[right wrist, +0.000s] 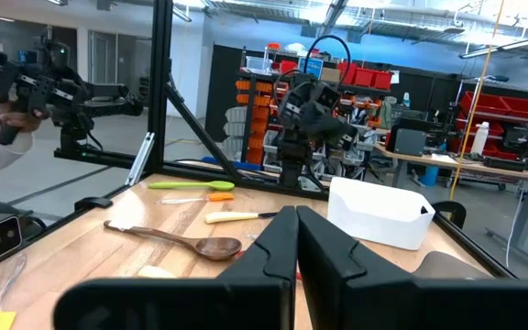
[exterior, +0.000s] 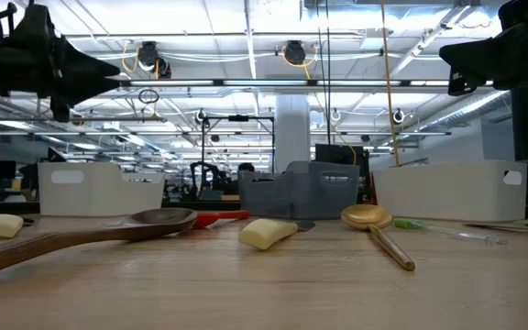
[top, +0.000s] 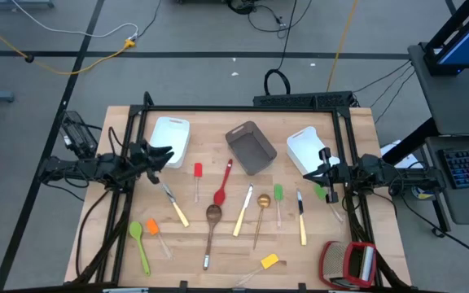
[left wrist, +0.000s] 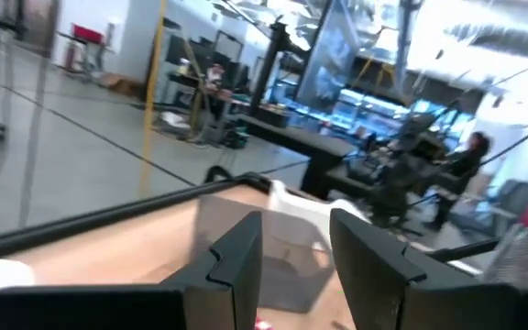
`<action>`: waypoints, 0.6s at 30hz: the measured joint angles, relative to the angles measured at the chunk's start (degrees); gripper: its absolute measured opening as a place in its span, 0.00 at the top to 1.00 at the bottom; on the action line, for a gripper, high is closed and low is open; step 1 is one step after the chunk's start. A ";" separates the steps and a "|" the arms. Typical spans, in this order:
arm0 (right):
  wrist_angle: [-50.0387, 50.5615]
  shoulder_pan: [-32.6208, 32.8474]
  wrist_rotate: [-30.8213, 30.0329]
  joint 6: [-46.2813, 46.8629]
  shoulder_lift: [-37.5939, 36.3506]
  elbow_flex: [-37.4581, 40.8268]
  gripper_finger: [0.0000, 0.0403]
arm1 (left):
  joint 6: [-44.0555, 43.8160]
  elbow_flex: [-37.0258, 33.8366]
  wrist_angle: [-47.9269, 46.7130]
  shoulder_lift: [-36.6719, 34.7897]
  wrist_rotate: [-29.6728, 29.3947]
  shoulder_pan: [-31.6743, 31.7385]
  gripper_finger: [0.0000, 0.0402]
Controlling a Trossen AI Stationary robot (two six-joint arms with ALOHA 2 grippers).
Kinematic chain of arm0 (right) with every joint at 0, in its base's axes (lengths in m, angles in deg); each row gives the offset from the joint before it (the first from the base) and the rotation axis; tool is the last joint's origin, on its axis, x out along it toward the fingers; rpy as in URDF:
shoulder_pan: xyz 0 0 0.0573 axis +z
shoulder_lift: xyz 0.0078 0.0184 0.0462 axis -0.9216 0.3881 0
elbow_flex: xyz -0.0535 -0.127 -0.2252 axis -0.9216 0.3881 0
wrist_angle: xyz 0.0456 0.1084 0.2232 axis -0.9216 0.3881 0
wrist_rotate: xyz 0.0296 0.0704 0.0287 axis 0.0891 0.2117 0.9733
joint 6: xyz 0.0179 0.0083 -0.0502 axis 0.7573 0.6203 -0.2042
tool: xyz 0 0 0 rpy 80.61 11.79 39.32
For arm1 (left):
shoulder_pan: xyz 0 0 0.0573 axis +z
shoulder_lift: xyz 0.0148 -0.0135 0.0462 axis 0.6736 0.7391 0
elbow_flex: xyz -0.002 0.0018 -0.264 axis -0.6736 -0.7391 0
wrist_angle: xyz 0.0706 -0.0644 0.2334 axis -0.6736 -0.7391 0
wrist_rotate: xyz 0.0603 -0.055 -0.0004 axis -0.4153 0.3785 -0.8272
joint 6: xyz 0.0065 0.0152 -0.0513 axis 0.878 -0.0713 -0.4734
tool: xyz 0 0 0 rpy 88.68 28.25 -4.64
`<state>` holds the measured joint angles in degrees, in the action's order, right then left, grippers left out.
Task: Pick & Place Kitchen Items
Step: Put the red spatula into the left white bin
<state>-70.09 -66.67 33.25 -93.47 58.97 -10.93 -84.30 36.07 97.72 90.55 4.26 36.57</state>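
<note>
Two grippers hover above the bench (top: 348,236): left gripper (top: 166,154) fingers parted, empty; right gripper (top: 309,175) fingers closed, empty. Utensils (top: 218,207) lie between them.

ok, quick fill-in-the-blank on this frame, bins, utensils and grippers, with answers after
1. Between the two white bins stands a ____ bin.
2. The left gripper hangs with its fingers ____.
3. The right gripper has its fingers ____.
4. The wooden spoon lies just below the ____ spoon in the high view.

Missing words: grey; open; shut; red
</note>
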 joint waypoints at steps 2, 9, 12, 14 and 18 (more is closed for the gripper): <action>0.00 0.00 0.00 0.00 0.00 0.00 0.99 | -1.89 0.00 0.35 0.00 1.12 -0.05 0.67; 0.00 -0.02 0.00 0.00 -0.02 0.00 0.99 | -1.64 0.00 1.76 0.00 6.42 -0.05 0.67; 0.00 -0.02 0.00 0.00 0.00 0.00 0.99 | -1.24 0.02 1.80 0.00 7.13 -0.05 0.67; 0.00 -0.01 -0.01 -0.01 0.00 0.00 0.99 | -1.24 0.02 1.80 0.00 7.13 -0.05 0.67; 0.00 -0.02 0.00 0.00 0.00 0.00 0.99 | -1.04 0.02 1.80 0.00 7.14 -0.05 0.67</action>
<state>-70.09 -66.69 33.25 -93.47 58.97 -10.93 -85.33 36.10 99.52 90.55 11.40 36.52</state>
